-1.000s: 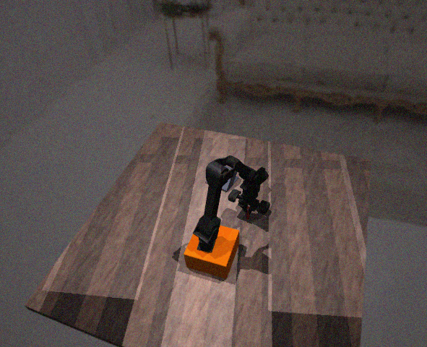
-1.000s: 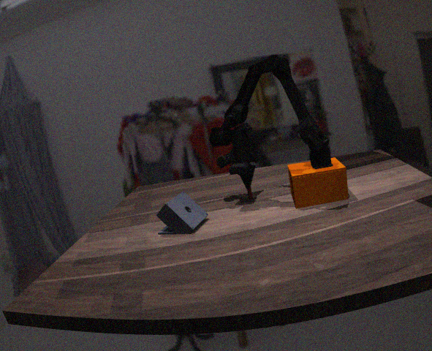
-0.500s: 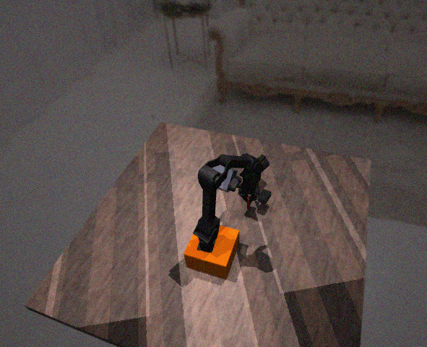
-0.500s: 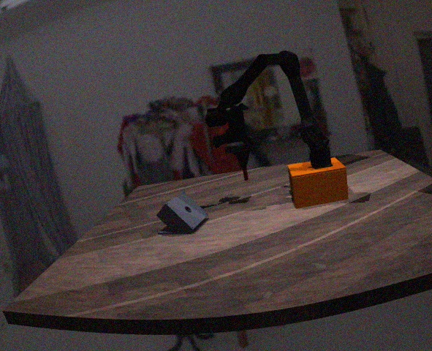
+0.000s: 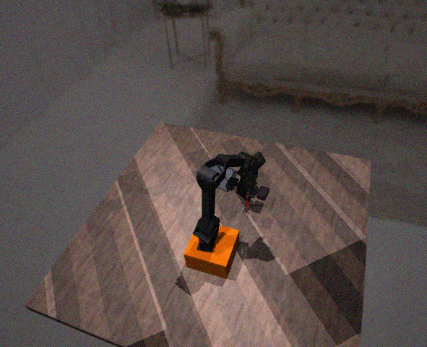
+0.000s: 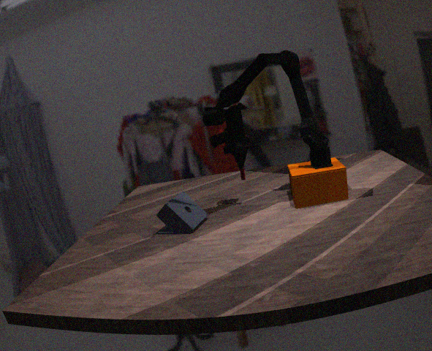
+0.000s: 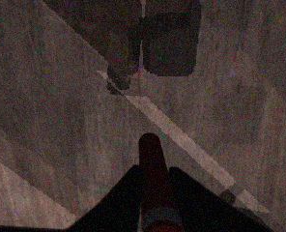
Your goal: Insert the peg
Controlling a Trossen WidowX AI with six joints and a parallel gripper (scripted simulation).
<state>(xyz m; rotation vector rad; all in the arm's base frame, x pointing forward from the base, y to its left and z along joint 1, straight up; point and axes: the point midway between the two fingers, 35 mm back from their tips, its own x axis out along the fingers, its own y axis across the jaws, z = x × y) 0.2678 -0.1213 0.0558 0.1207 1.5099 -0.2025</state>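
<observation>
The tool (image 5: 247, 196) (image 6: 241, 166) (image 7: 154, 174) grips the red peg (image 5: 248, 203) (image 6: 243, 174) (image 7: 152, 157) above the bench (image 5: 213, 309) (image 6: 208, 272) (image 7: 46, 121), well apart from the sloped panel (image 6: 193, 217)

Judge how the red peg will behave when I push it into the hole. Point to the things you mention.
The red peg (image 5: 248, 200) (image 6: 243, 174) (image 7: 154, 164) looks straight and rigid, so it probably won't bend. Its side seems smooth and rounded, so it might slip or pivot between the fingers if pushed off-line.

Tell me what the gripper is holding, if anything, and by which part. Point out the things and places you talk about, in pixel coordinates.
The red peg (image 5: 248, 202) (image 6: 243, 175) (image 7: 153, 164), held near its top end in the gripper (image 5: 247, 196) (image 6: 241, 167) (image 7: 154, 174); its lower part sticks out below the fingertips.
</observation>
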